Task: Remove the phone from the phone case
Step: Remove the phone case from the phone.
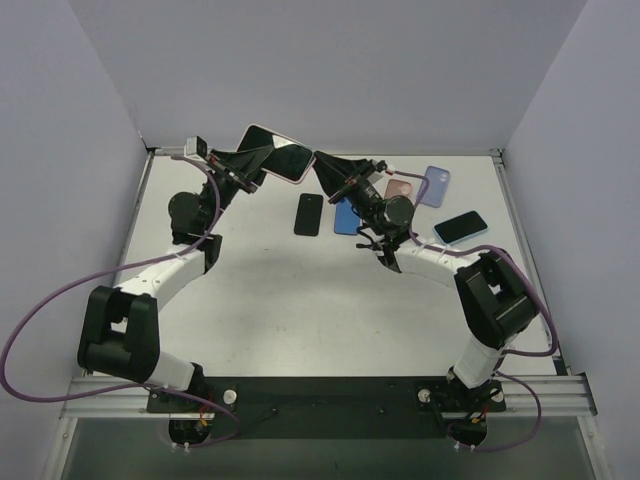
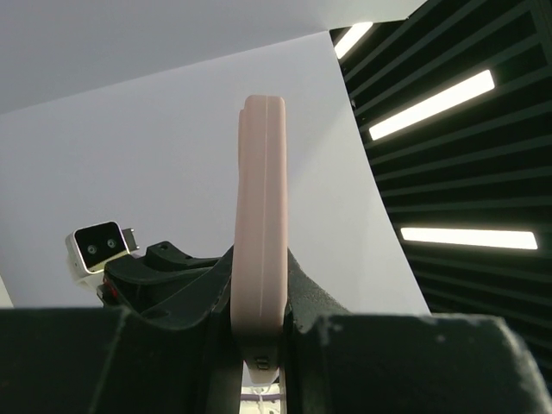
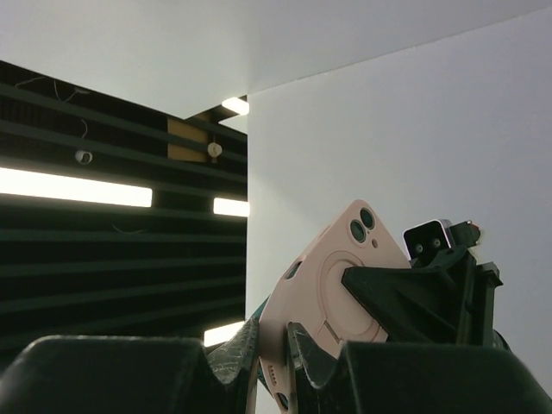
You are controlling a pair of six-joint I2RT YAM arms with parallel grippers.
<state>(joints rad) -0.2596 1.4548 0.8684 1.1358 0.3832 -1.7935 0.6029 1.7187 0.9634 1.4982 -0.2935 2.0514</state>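
Observation:
A phone in a pink case [image 1: 277, 152] is held in the air above the table's far edge, dark screen up. My left gripper [image 1: 262, 160] is shut on its left side; the left wrist view shows the case edge-on [image 2: 259, 233] between the fingers. My right gripper [image 1: 322, 165] is shut on its right corner; the right wrist view shows the pink back with the camera lenses [image 3: 341, 272] and the corner pinched between the fingertips [image 3: 306, 341].
On the white table [image 1: 300, 300] lie a black phone [image 1: 309, 214], a blue case [image 1: 345, 216], a pinkish case [image 1: 398, 186], a lilac case [image 1: 434, 185] and a blue-edged phone [image 1: 460, 227]. Grey walls stand on three sides.

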